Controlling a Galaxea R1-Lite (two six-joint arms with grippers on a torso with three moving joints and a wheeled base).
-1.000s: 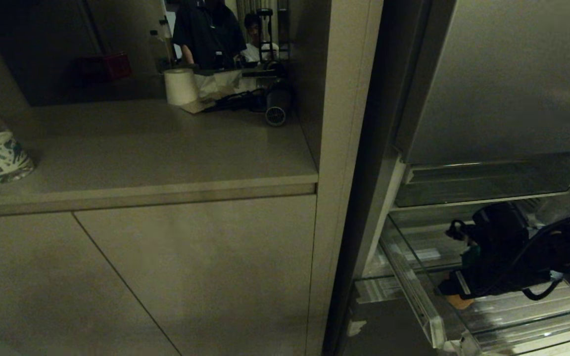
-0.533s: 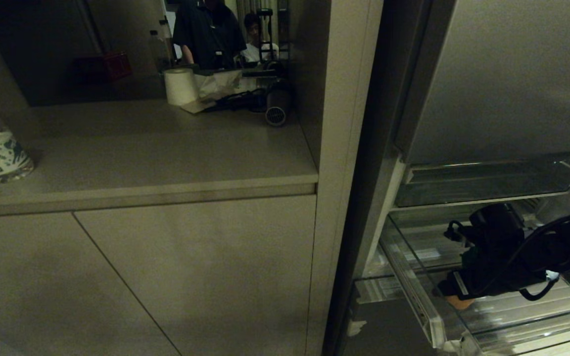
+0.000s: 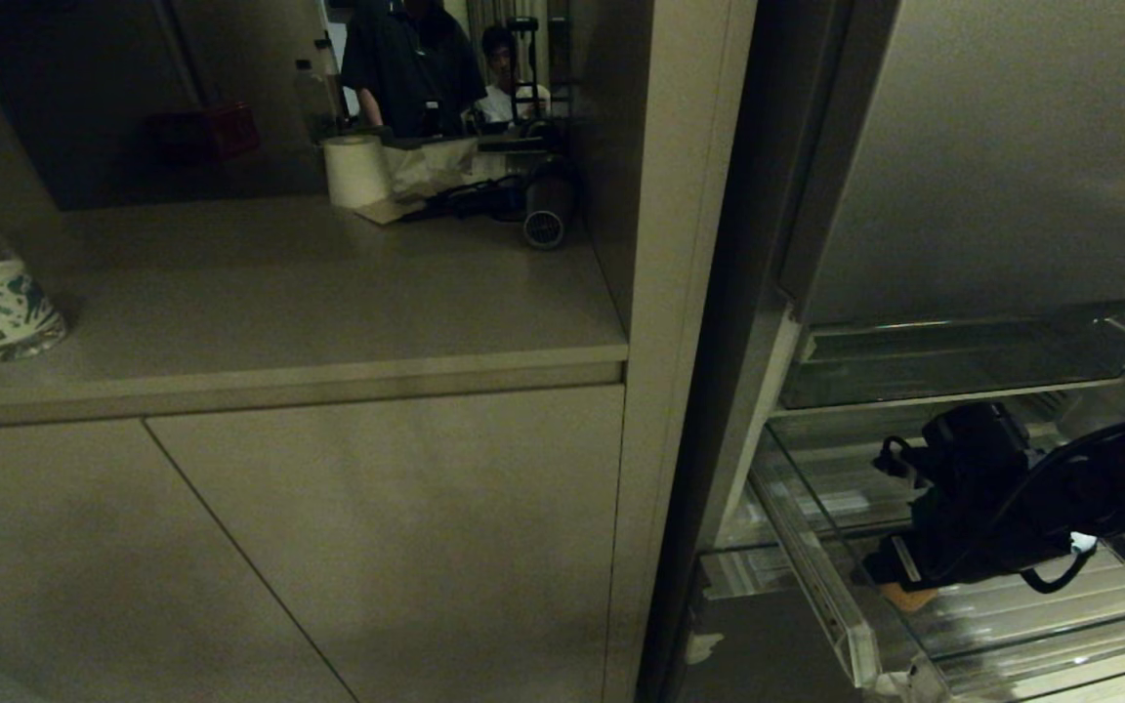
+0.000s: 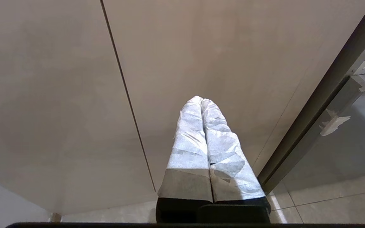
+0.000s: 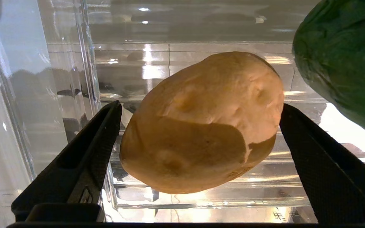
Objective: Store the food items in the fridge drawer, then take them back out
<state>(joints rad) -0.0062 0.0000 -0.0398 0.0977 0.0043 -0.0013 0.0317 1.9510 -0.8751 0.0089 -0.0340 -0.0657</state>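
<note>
My right end effector [image 5: 198, 152] spread wide around potato [image 5: 201, 123] in fridge drawer [image 3: 851, 625], leafy green vegetable beside. Retrieval or release step—can't tell. Left end effector [image 4: 201, 101] pressed together, idle.

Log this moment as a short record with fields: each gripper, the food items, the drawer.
right gripper: open, inside the fridge drawer, one finger on either side of the potato
left gripper: shut, empty, parked facing the cabinet door
potato: lying in the drawer between the open fingers
leafy green vegetable: beside the potato in the drawer
fridge drawer: pulled out
</note>
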